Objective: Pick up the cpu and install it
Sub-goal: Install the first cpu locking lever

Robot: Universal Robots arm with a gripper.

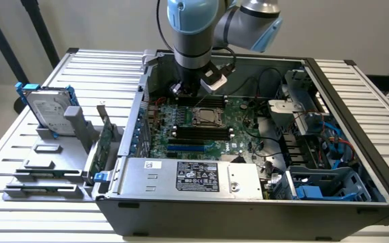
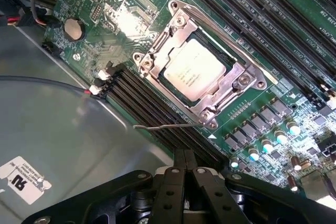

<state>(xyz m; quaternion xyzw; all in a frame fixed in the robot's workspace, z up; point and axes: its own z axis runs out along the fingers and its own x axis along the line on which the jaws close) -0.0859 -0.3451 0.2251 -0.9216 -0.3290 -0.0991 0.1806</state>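
The cpu (image 2: pixel 193 70), a small square chip with a plain silvery top, lies flat inside the metal frame of the socket (image 2: pixel 239 80) on the green motherboard (image 2: pixel 131 14). In the exterior view the cpu (image 1: pixel 207 116) is in the middle of the board inside the open computer case (image 1: pixel 356 126). My gripper (image 2: pixel 185 155) is shut with nothing between its fingers, and hovers over the black memory slots (image 2: pixel 152 106) beside the socket. A thin metal lever (image 2: pixel 167 126) runs between the fingertips and the socket. In the exterior view the gripper (image 1: pixel 183 92) hangs over the board's far edge.
A silver hard drive with blue side rails (image 1: pixel 48 108) stands in a grey holder (image 1: pixel 49 167) outside the case at the exterior view's left. The power supply (image 1: pixel 194 177) fills the case's near side. A drive cage with blue parts (image 1: pixel 319 187) and cables (image 1: pixel 329 136) crowd the right.
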